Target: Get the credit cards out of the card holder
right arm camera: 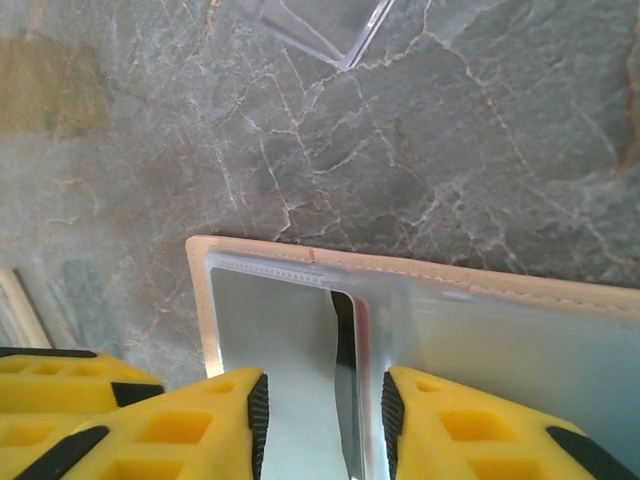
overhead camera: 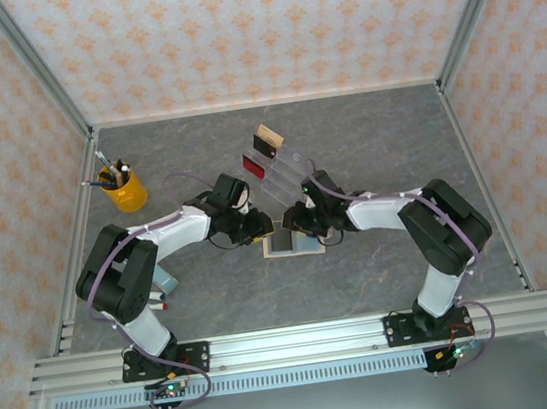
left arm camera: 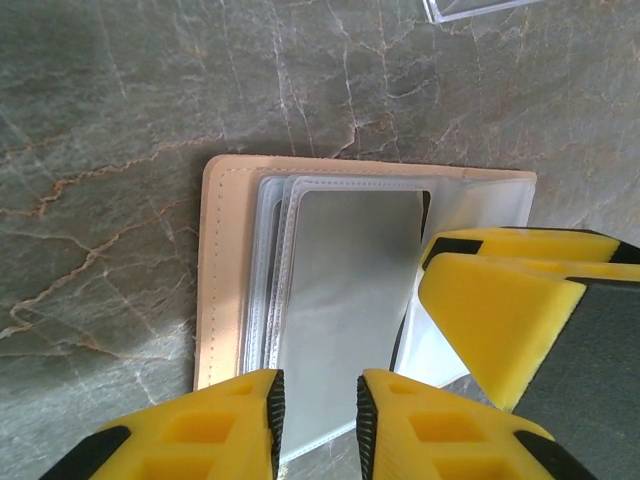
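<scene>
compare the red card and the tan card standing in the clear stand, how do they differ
Colour: the red card is mostly red, while the tan card is tan with a black band.
Place: the red card sits in a nearer slot, the tan card in a slot farther back.
Both stand on edge in the clear stand, out of the wallet that lies open in front of it.

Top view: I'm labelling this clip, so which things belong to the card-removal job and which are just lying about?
Job:
wallet, lying open
red card
tan card
clear stand, holding both cards

Lying about:
yellow cup with pens
</scene>
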Tool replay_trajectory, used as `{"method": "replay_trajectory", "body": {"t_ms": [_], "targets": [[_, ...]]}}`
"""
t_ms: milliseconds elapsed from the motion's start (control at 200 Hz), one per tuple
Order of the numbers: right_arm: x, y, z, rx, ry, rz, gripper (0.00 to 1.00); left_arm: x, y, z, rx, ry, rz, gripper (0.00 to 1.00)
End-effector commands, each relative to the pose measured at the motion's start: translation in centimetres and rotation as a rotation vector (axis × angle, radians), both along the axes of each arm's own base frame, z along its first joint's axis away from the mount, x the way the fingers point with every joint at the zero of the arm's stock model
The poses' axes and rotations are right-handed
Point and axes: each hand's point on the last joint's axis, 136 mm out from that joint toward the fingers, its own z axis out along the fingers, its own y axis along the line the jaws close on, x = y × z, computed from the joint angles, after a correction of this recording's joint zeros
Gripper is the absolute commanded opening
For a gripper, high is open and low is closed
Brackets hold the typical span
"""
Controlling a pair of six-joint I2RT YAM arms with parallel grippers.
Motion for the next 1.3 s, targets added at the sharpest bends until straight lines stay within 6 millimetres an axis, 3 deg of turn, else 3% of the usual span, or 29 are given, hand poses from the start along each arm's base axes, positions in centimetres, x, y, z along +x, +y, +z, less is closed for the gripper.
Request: {"method": "replay_trajectory", "body": {"t_ms": [0,210,435,1006,1291], "targets": [[-1.0,-1.4,-1.8,-0.161,0.034,0.049,0.38,0.6,-0.3,-0.1,-0.021,0.008,0.017,0.25],[-1.7,-2.9,-4.4,-0.325,0.081,0.064,0.32,0.7,-0.1,-0.4,-0.017,0.01,0.031,0.16],[-2.1,-4.1,-5.9,-0.393,0.099,0.058,0.16,0.7,-0.4,-0.4,-0.03,0.016,0.022,0.15],[-2.5,-4.1,-7.2,-0.374,0.107,0.061,0.11,0.7,-1.2,-1.6,-0.015,0.067,-0.027,0.24],[-2.8,-4.6,-8.0,-0.369,0.127,0.046,0.09,1.1,0.7,-2.0,0.116,0.054,-0.01,0.25]]}}
